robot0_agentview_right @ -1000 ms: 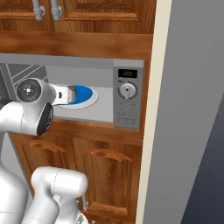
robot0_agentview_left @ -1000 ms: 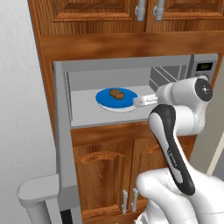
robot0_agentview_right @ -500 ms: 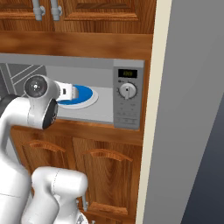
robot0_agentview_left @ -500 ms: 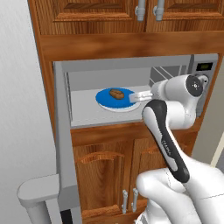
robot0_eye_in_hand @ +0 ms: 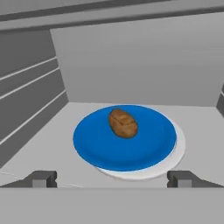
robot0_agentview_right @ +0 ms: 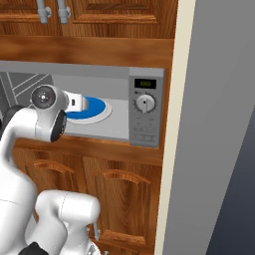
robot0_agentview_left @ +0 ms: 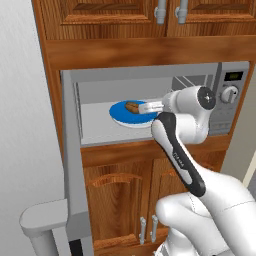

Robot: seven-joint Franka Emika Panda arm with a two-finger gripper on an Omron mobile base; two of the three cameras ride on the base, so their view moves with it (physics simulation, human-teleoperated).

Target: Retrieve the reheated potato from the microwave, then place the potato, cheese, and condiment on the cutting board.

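The microwave (robot0_agentview_left: 150, 107) is seen with its door swung open, so that first part is done. The pincer (robot0_eye_in_hand: 112, 178) is reached inside it with its jaws spread wide, and nothing is held between them. The potato (robot0_eye_in_hand: 123, 123) is found straight ahead of the pincer, a little way off, lying on a blue plate (robot0_eye_in_hand: 92, 146) (the plate rests on the white round tray of the microwave). The potato is not yet touched. It still has to be gripped, lifted out and carried to the cutting board. After that, the cheese and the condiment have to be put on the board too. So it can be judged that most of the job is left.
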